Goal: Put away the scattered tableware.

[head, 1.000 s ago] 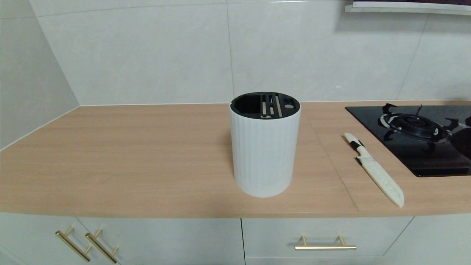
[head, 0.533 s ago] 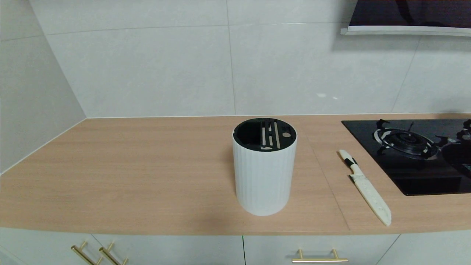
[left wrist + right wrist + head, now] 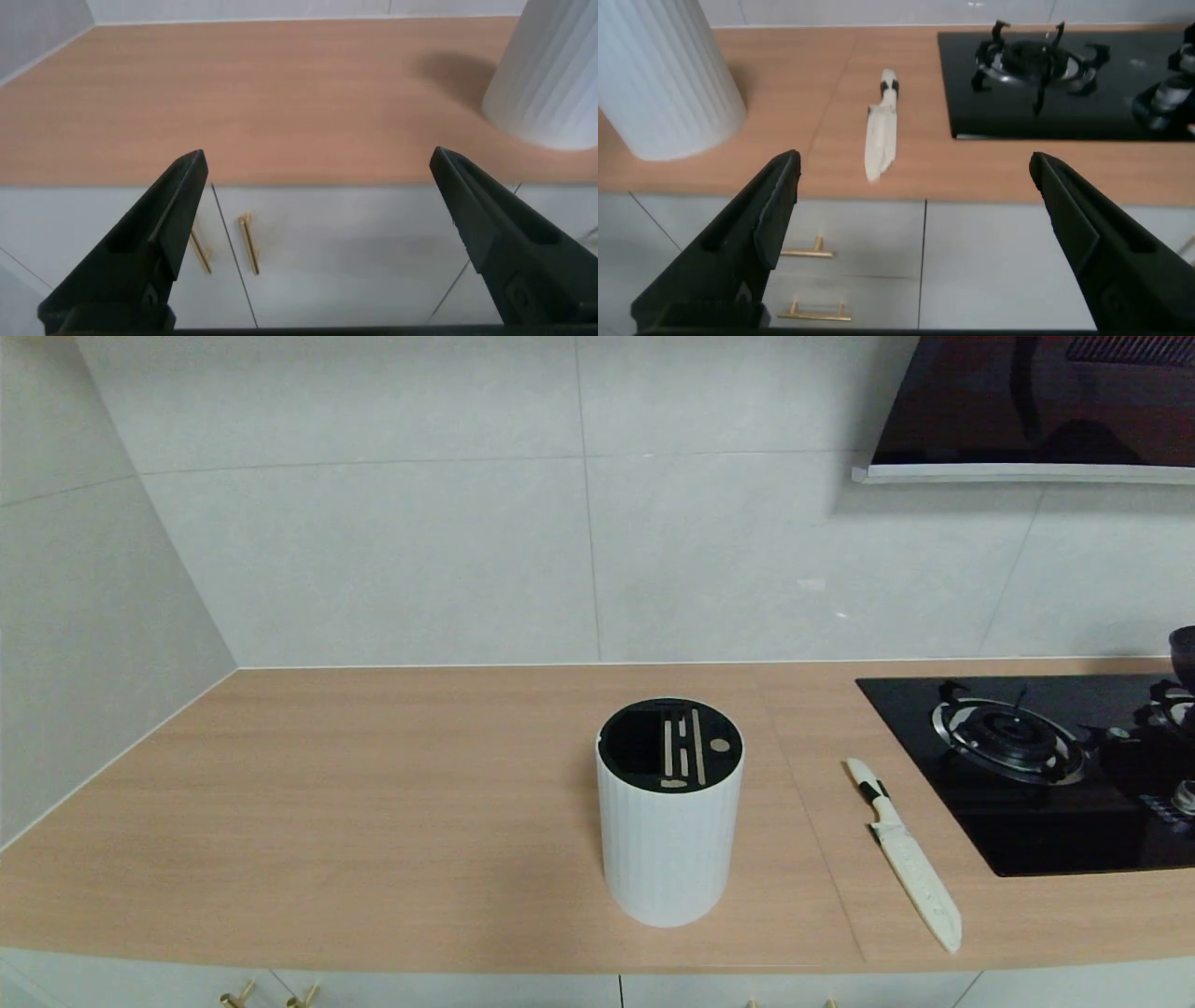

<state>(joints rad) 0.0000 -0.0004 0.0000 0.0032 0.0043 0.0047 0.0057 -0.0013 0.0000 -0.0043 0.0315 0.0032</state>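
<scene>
Black-fingered, spread wide and empty: right hand (image 3: 913,159), hanging off the front edge of the surface (image 3: 373,784). Same with left hand (image 3: 317,154): open, holding nothing, off the front edge to the left of the holder (image 3: 670,831). Just past the right hand, flat on the wood: knife (image 3: 881,135), pale speckled blade toward the front edge, white-and-black handle toward the back edge. Lies between the white ribbed holder and the black stove (image 3: 1018,775), touching neither. Looks light and stiff, probably slick, with little clearance underneath; likely pivots if pinched off-centre. Best taken across the handle near the dark band, clear of the cutting edge, then lowered blade-first into a slot in the holder's black top.
</scene>
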